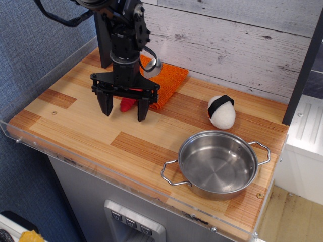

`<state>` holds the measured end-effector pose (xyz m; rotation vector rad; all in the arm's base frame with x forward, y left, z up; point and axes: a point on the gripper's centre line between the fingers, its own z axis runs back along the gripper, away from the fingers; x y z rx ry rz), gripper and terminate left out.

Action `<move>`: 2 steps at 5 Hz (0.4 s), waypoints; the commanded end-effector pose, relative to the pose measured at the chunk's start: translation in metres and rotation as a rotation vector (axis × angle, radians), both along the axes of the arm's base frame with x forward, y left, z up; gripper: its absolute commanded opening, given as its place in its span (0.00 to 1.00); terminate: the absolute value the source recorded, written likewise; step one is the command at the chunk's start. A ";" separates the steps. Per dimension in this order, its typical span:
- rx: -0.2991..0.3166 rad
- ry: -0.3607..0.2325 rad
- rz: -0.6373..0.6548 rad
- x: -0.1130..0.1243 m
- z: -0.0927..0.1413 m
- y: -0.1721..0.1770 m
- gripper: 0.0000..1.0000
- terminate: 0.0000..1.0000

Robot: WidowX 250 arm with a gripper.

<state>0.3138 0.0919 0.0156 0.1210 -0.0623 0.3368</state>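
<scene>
Wooden planks in light and dark strips make up the table [75, 121], edged at the front and left by a clear plastic lip. On its right front part sits a steel pot [218, 164] with two wire handles, empty as far as can be seen. At the back, against the whitewashed board wall, lies an orange cloth [169, 80], partly hidden by the black arm. Right of it, close behind the pot, rests a white rice-ball toy [221, 111] with a black band. The tool [124, 109] hangs low over the table with its two fingers spread wide and nothing between them. Just behind it, peeking out between the fingers, is the red handle of a metal spoon, its near end off the cloth's edge. With the tool so low and so close, a careless sideways move could knock the spoon or drag the cloth; whether the fingertips touch the wood cannot be told.
</scene>
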 end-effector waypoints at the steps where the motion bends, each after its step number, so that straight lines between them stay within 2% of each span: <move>1: -0.012 0.007 -0.125 0.025 0.009 0.009 1.00 0.00; 2: -0.041 0.046 -0.147 0.029 -0.001 0.014 1.00 0.00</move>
